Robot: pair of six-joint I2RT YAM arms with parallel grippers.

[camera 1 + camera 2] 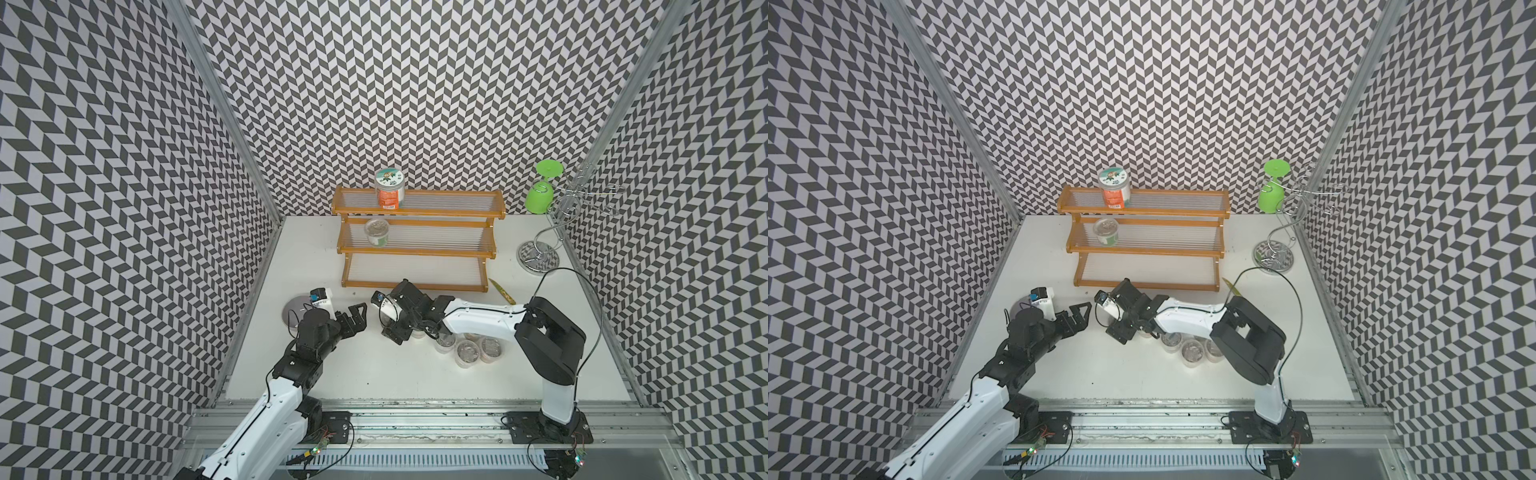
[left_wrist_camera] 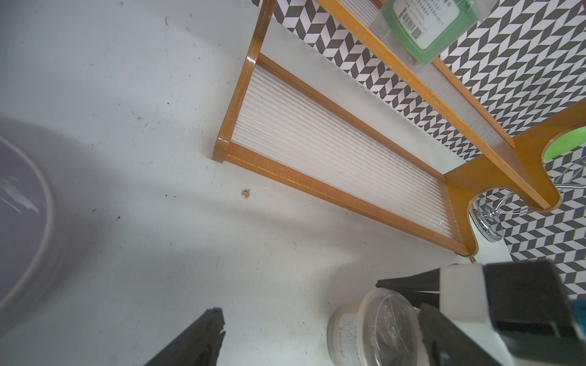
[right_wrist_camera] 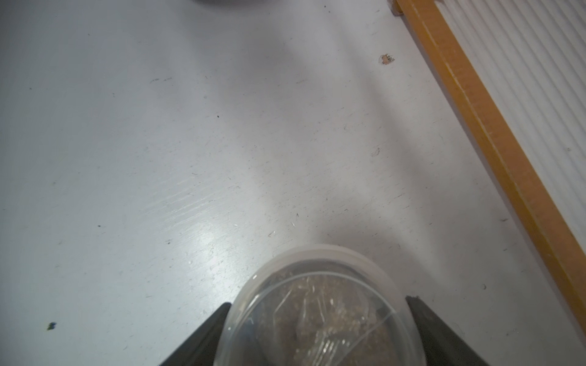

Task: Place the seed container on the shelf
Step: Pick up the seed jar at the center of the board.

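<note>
In both top views a three-tier stepped shelf with an orange-brown wooden frame and clear ribbed tiers [image 1: 419, 215] is seen at the 12 o'clock end of the white table [image 1: 332, 374]. An orange-labelled jar with a teal lid [image 1: 390, 189] is stood upright on the top tier towards its 9 o'clock end. A small clear tub with a green label [image 1: 377, 232] is stood on the middle tier just below it.

The clear round plastic seed container with a transparent lid [image 2: 374, 329] is found on the table, near the shelf's bottom rail at about 6 o'clock of it and apart from it. In the right wrist view the right gripper [image 3: 317, 301] is placed around the seed container, with one black finger pressed against each side of the lid rim, so the jaws are held partly apart by the tub. Whether the container is raised off the table cannot be told.

The left gripper [image 1: 360, 319] is kept spread fully wide at 9 o'clock of the right gripper, and nothing is held in it.

A cluster of similar clear lidded tubs [image 1: 467, 353] is gathered at 4 o'clock of the right gripper, partly hidden by the arm. A grey round plate [image 1: 293, 311] lies at 9 o'clock of the table. A chrome wire stand [image 1: 538, 255] is set at 2 o'clock, with a green plastic goblet [image 1: 540, 195] hung upside down on it.
</note>
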